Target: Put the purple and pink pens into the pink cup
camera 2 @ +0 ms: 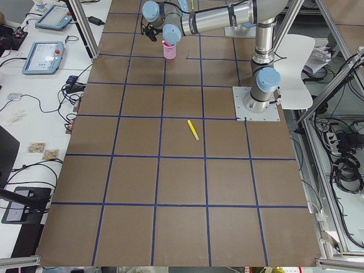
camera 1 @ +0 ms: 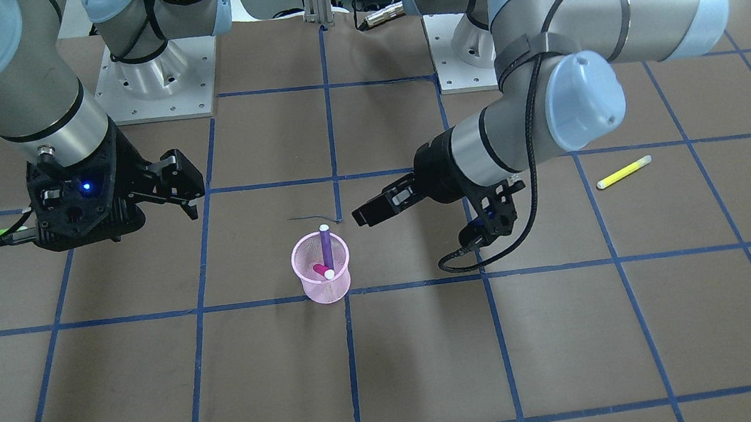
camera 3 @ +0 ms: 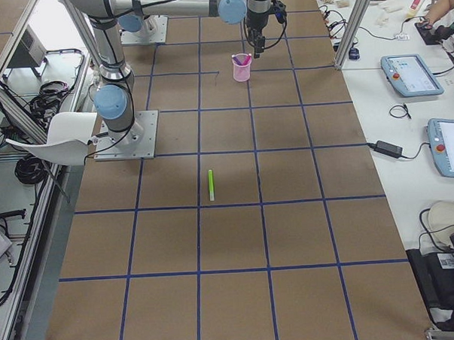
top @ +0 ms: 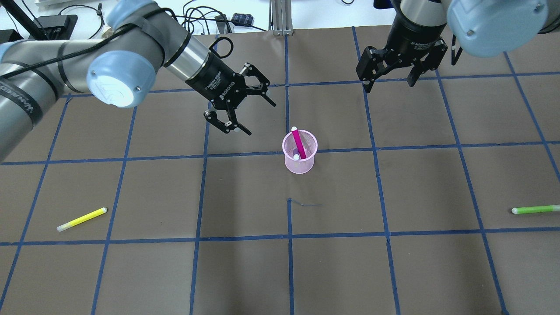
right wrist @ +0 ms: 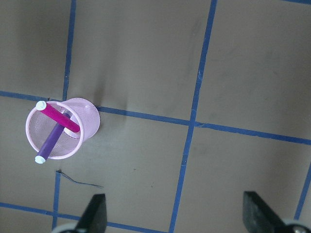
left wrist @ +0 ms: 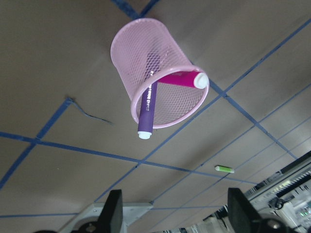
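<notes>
The pink mesh cup (top: 300, 165) stands upright near the table's middle. The pink pen (top: 298, 141) and the purple pen (top: 296, 154) both stand slanted inside it, white caps up. They also show in the front view: cup (camera 1: 325, 287), purple pen (camera 1: 327, 245), pink pen (camera 1: 320, 270). My left gripper (top: 260, 118) is open and empty, above the table just left of the cup. My right gripper (top: 388, 86) is open and empty, farther off to the cup's back right. The left wrist view shows the cup (left wrist: 141, 53) with both pens beyond the open fingers (left wrist: 114, 213).
A yellow pen (top: 82, 218) lies on the table at the front left. A green pen (top: 534, 209) lies at the right edge. Blue tape lines form a grid on the brown table. The arm bases stand at the front.
</notes>
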You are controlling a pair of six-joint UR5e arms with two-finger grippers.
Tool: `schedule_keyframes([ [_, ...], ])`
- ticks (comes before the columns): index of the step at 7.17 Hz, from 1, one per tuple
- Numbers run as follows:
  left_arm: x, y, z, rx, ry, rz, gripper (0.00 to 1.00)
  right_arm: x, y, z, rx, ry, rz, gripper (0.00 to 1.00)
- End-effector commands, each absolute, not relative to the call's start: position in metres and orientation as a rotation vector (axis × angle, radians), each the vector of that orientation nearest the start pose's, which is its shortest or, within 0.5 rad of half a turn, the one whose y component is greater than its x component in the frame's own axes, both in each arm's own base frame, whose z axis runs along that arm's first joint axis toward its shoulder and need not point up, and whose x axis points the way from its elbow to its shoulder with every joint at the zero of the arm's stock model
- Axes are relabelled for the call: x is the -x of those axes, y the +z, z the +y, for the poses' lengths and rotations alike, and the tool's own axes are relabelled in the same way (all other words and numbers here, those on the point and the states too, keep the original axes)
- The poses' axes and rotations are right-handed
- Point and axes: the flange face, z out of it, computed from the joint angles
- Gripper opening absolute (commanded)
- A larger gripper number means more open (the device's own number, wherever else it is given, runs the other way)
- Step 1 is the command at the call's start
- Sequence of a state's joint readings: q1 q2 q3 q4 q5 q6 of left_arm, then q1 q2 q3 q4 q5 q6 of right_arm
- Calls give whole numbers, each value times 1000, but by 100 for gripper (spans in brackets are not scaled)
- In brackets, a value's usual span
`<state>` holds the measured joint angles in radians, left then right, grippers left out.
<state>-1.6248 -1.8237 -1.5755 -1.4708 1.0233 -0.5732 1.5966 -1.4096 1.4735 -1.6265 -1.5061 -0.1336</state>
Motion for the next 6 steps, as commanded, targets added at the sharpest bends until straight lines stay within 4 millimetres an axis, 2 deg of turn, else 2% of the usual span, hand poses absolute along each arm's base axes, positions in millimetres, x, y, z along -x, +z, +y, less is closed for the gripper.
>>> schedule_keyframes([
  [1, 182, 422, -556, 599, 178, 3364, 100, -154, 469, -558, 190, -10, 3079, 100],
  [2, 155, 434, -555, 361, 64, 3308, 100, -152, 467, -558, 187, -5, 3085, 100],
  [3, 139, 441, -549, 184, 23, 3239, 100, -148, 464, -558, 189, 6, 3123, 100],
  [4, 130, 443, -544, 129, 11, 3166, 100, -145, 467, -554, 189, 1, 3157, 100],
  [6, 129, 451, -537, 97, -9, 3149, 100, -144, 465, -559, 193, -11, 3144, 100],
])
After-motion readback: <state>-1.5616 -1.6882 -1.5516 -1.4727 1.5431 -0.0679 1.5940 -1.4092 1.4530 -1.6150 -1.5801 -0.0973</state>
